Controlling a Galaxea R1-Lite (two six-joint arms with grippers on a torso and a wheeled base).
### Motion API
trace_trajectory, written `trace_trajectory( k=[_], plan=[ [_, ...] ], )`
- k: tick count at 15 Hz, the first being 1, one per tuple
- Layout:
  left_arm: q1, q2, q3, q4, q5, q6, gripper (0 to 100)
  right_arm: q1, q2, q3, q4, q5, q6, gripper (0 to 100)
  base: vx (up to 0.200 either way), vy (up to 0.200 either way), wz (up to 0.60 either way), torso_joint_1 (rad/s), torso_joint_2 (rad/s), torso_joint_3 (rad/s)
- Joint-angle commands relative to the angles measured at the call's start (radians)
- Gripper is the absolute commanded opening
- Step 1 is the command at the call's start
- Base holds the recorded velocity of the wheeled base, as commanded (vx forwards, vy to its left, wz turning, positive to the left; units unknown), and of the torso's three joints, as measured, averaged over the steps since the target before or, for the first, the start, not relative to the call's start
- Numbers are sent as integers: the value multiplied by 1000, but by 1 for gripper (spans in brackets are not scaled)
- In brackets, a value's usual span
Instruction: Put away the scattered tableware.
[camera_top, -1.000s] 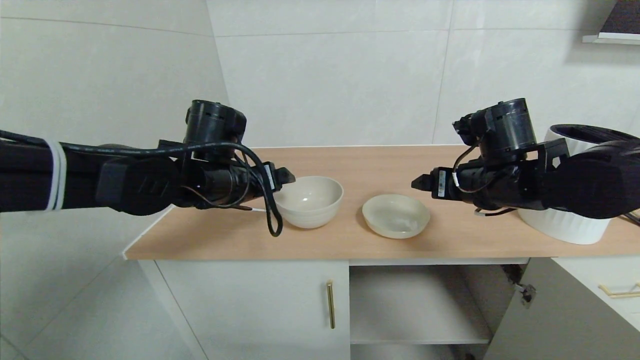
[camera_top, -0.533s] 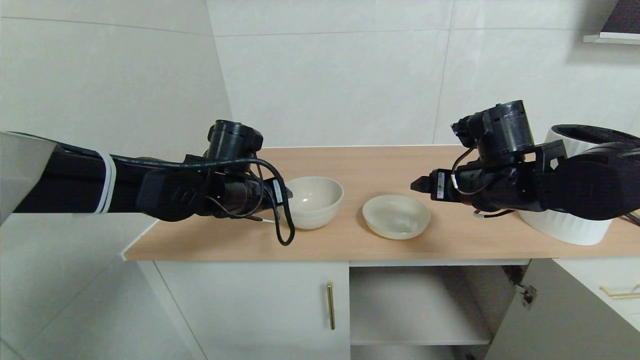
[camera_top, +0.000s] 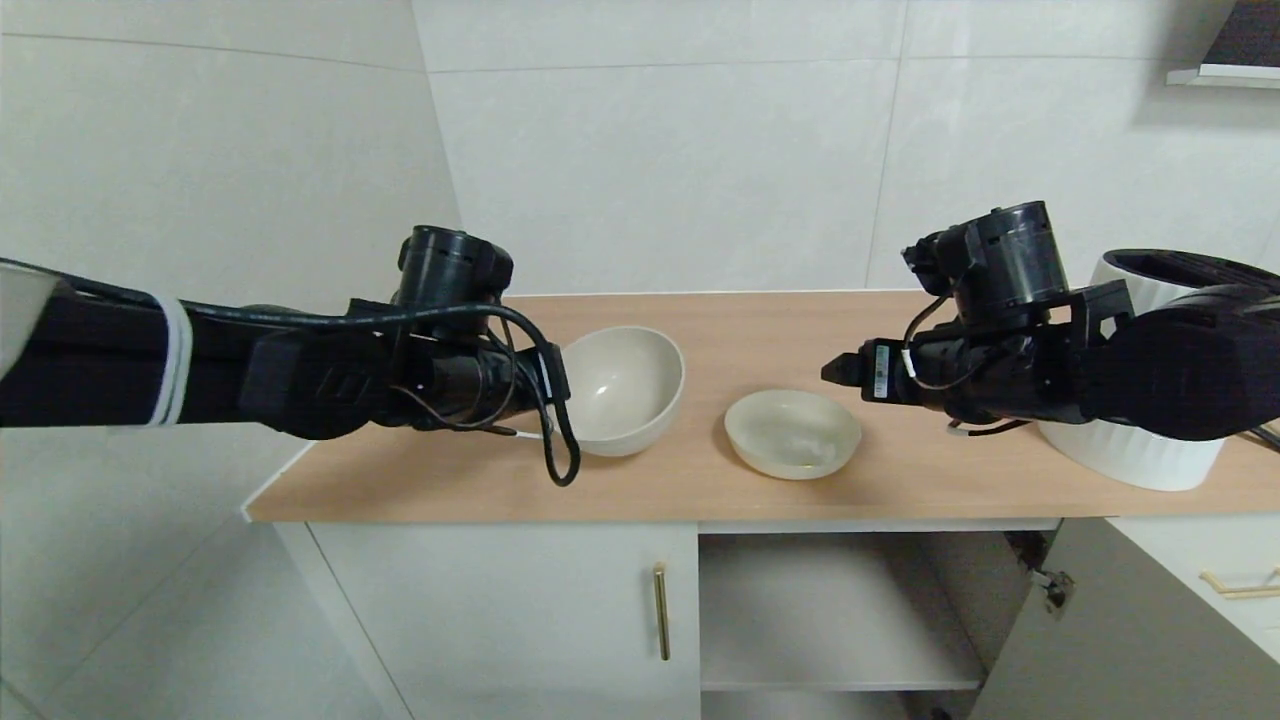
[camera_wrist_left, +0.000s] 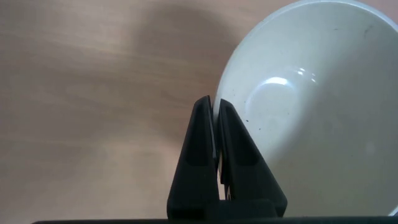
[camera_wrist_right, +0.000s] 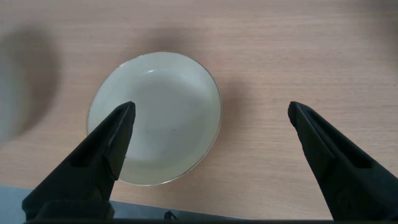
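A deep white bowl (camera_top: 628, 385) (camera_wrist_left: 311, 118) is tipped up on the wooden counter (camera_top: 760, 330), its opening turned toward me. My left gripper (camera_top: 560, 388) (camera_wrist_left: 216, 104) is shut on the bowl's near-left rim, one finger inside and one outside. A shallow cream dish (camera_top: 792, 432) (camera_wrist_right: 155, 118) lies flat to the bowl's right. My right gripper (camera_top: 836, 370) (camera_wrist_right: 210, 111) hangs open above the dish's right side, with nothing between its fingers.
A white ribbed container (camera_top: 1140, 452) stands at the counter's right end behind my right arm. Below the counter is an open cabinet shelf (camera_top: 830, 612), with a closed door and gold handle (camera_top: 660, 608) to its left. The counter's left end (camera_top: 262, 500) meets the tiled wall.
My left gripper moved in onto the bowl's rim and shut on it. The bowl then tipped up from flat. The right arm has hardly moved.
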Motion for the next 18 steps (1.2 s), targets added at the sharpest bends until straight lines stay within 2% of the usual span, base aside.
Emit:
trace_trajectory(
  k=[1, 4, 12, 13, 18],
  plan=[
    [0, -125, 51, 0, -30, 2, 0, -2, 32, -5, 3, 0, -2, 100, 0, 0, 0, 0, 0, 0],
    [0, -182, 83, 0, -96, 2, 0, -13, 101, -6, 7, -18, -4, 100, 0, 0, 0, 0, 0, 0],
    [0, -188, 83, 0, -96, 0, 0, -29, 167, -28, 40, -23, -5, 100, 0, 0, 0, 0, 0, 0],
    [0, -188, 83, 0, -96, 0, 0, -29, 167, -29, 39, -21, -4, 0, 0, 0, 0, 0, 0, 0],
    [0, -197, 83, 0, -96, -3, 0, -29, 161, -35, 39, -15, -1, 0, 0, 0, 0, 0, 0, 0]
  ],
)
